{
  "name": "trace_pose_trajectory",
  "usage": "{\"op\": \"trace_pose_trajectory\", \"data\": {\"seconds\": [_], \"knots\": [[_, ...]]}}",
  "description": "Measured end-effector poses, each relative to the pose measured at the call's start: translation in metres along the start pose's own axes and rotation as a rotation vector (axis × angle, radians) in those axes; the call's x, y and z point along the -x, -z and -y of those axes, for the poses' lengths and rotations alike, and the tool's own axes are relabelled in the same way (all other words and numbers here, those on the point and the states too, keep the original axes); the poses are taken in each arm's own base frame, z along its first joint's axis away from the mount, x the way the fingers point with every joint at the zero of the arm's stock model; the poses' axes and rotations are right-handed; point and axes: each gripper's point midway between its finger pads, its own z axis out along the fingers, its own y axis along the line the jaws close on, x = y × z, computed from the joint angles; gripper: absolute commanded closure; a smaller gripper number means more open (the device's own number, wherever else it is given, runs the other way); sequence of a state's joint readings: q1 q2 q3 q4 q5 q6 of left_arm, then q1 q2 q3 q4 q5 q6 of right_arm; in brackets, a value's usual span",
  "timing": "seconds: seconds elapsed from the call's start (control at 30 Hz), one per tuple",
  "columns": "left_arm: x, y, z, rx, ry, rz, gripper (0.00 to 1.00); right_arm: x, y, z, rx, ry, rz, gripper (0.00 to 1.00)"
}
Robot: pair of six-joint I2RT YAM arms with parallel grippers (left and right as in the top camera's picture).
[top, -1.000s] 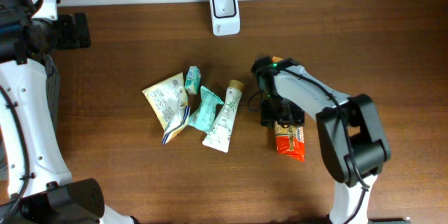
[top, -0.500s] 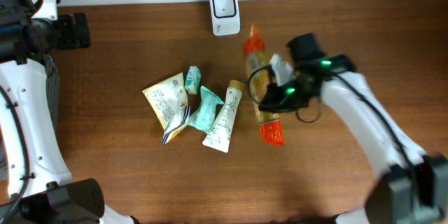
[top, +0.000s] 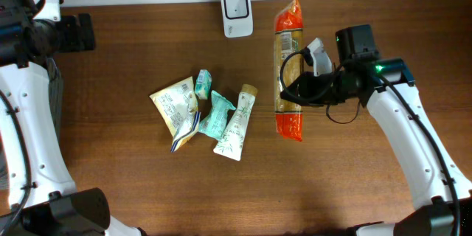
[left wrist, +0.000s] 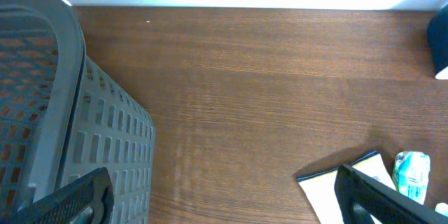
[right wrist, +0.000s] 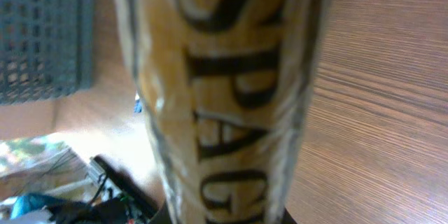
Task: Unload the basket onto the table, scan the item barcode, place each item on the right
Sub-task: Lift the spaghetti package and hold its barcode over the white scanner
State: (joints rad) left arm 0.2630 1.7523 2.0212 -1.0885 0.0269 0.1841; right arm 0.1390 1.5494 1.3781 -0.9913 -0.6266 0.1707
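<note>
Presenting the barcode squarely to the scanner [top: 237,12] is the step in hand, as I judge it. Doing it well means carrying the spaghetti packet [top: 288,66] leftward until its printed code sits before the scanner's window, flat-on and steady rather than edge-on. A barcode shows on the packet's upper part in the overhead view, so the packet probably needs rolling about its long axis first, and slowly, since a long pack gripped at one spot can sag or swing. It appears held clear of the surface, just right of the scanner, its length running from level with the scanner toward the near edge, orange at both ends. Far left of the scanner the left arm [top: 22,118] stands at the surface's edge beside a grey basket [left wrist: 56,112], its pincer [left wrist: 224,199] spread wide and holding nothing. Loose packets [top: 206,114] lie nearer than the scanner and slightly left of it. Right of the scanner the right arm [top: 402,125] reaches in from the near right, elbow bent and wrist turned sideways, its pincer [top: 296,90] pressed together on the packet's lower half.
</note>
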Motion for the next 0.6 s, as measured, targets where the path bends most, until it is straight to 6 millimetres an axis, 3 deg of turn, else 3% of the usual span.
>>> {"op": "trace_pose_trajectory", "data": {"seconds": [0.07, 0.17, 0.23, 0.27, 0.4, 0.53, 0.6], "knots": [[0.0, 0.0, 0.0, -0.001, 0.0, -0.001, 0.01, 0.001, 0.01, 0.009, -0.095, -0.054, -0.023, 0.96], [0.0, 0.0, 0.0, 0.0, 0.0, 0.0, 0.01, 0.047, 0.043, -0.002, -0.241, -0.008, 0.06, 0.96], [0.0, 0.0, 0.0, 0.0, 0.0, 0.0, 0.01, 0.086, 0.049, -0.011, -0.348, 0.072, 0.139, 0.96], [0.0, 0.0, 0.0, 0.0, 0.0, 0.0, 0.01, 0.099, 0.039, -0.008, -0.422, 0.103, 0.152, 0.96], [0.0, 0.0, 0.0, 0.0, 0.0, 0.0, 0.01, 0.134, -0.026, 0.042, -0.81, 0.256, 0.154, 0.96], [0.0, 0.0, 0.0, 0.0, 0.0, 0.0, 0.01, 0.197, -0.051, 0.045, -1.086, 0.472, 0.357, 0.96], [0.0, 0.0, 0.0, 0.0, 0.0, 0.0, 0.01, 0.217, -0.069, 0.04, -1.188, 0.58, 0.411, 0.96]]}}
